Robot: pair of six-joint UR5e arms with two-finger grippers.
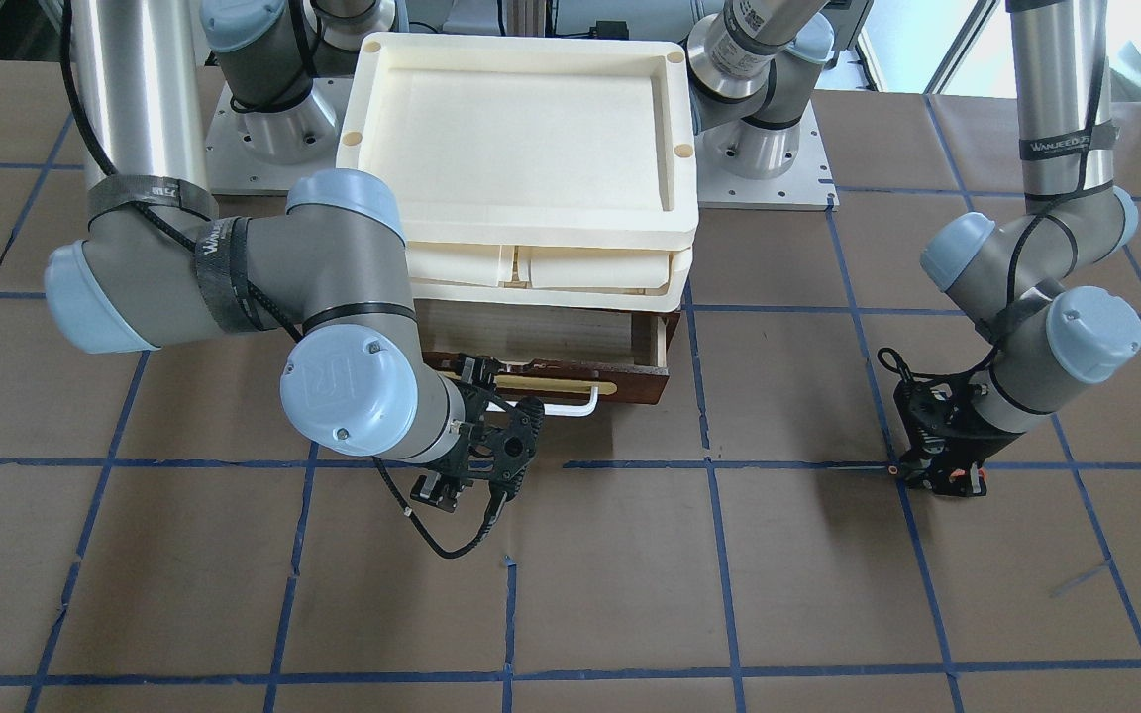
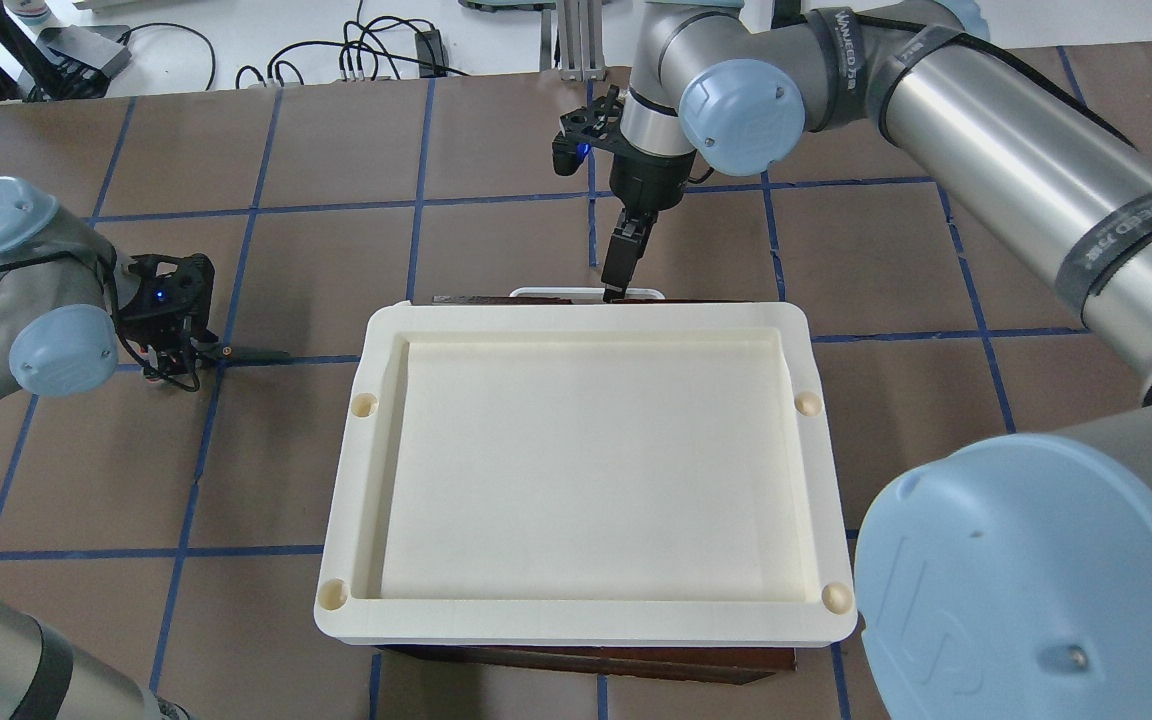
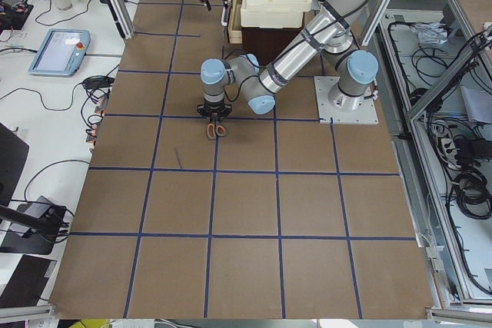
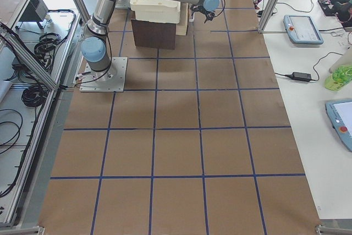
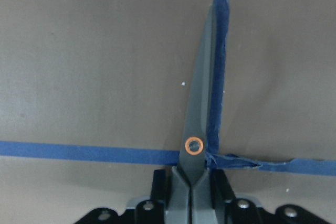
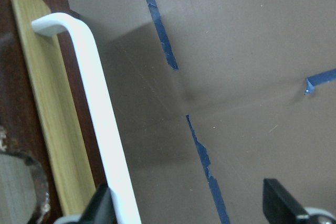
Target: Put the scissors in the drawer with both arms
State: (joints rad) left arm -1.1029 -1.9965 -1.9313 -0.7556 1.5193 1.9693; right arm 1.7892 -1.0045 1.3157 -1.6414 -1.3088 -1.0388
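The scissors (image 5: 202, 108) lie along a blue tape line with the dark blades closed and an orange pivot ring. My left gripper (image 5: 190, 184) is shut on the scissors just behind the pivot, low at the table (image 2: 191, 345). The orange-red handle loops show in the front view (image 1: 972, 482). The reddish-brown drawer (image 1: 635, 381) is partly pulled out and its pale interior (image 1: 531, 332) shows. My right gripper (image 6: 191, 205) is open in front of the drawer, with one finger (image 6: 100, 205) next to the white bar handle (image 6: 100, 119).
Cream plastic trays (image 2: 576, 620) are stacked on top of the drawer unit and hide the drawer from overhead. My right arm's elbow (image 1: 333, 248) hangs beside the drawer front. Brown table surface with blue tape grid (image 1: 709, 555) lies all around.
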